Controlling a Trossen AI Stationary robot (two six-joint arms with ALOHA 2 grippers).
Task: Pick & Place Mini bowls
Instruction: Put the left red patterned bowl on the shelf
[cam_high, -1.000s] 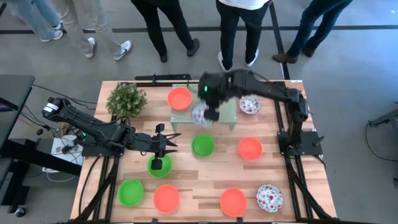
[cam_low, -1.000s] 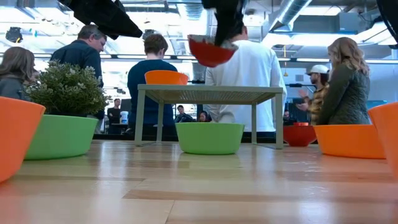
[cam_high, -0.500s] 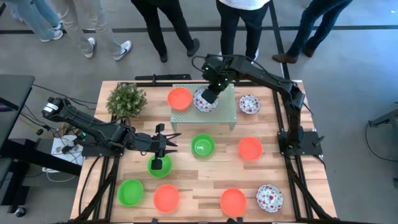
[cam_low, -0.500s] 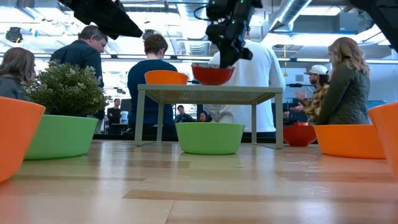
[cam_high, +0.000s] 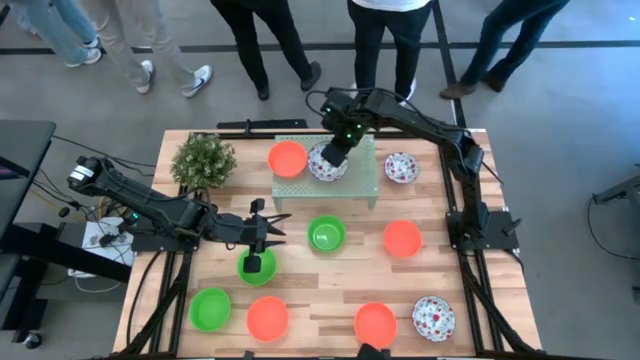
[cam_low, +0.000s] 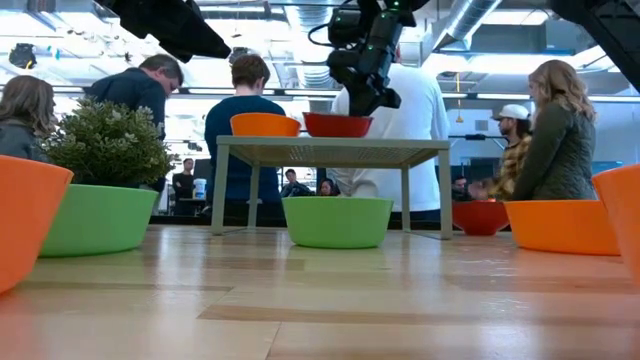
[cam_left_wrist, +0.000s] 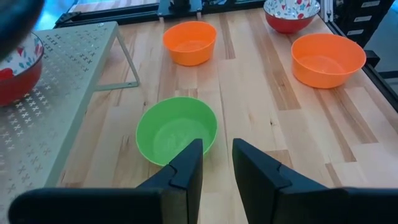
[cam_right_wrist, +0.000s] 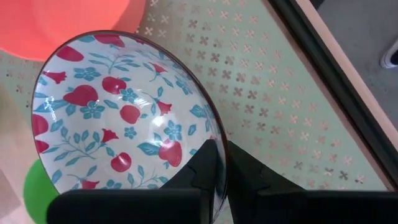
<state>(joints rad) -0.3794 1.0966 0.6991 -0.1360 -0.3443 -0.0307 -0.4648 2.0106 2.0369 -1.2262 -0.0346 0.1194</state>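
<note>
A white bowl with red and blue flowers (cam_right_wrist: 118, 106), red outside (cam_low: 337, 125), sits on the pale green mesh rack (cam_high: 362, 183) next to an orange bowl (cam_high: 288, 158). My right gripper (cam_right_wrist: 222, 158) is shut on the flowered bowl, coming down on it from above (cam_low: 365, 95). My left gripper (cam_left_wrist: 216, 163) hovers open over the table's left middle (cam_high: 264, 234), with nothing between its fingers. A green bowl (cam_left_wrist: 176, 129) stands on the wood just beyond its fingertips, and another green bowl (cam_high: 257, 266) lies under that arm. My right gripper pinches the flowered bowl's rim (cam_right_wrist: 210, 134), with one finger (cam_right_wrist: 205, 168) inside the bowl and the other (cam_right_wrist: 242, 171) outside. The fingers slant steeply down from above. The bowl stands level, mouth up, with its base on the rack's top.
On the wood stand orange bowls (cam_high: 402, 238) (cam_high: 268, 318) (cam_high: 374, 324), green bowls (cam_high: 211, 309) and flowered bowls (cam_high: 402, 168) (cam_high: 433, 318). A potted plant (cam_high: 203, 160) stands far left. Several people stand beyond the far edge.
My right gripper has carried the flowered bowl toward the far edge and down. The bowl hung tilted above the rack's near side; now it sits level on the rack beside the orange bowl. The gripper has also rolled about its own axis.
</note>
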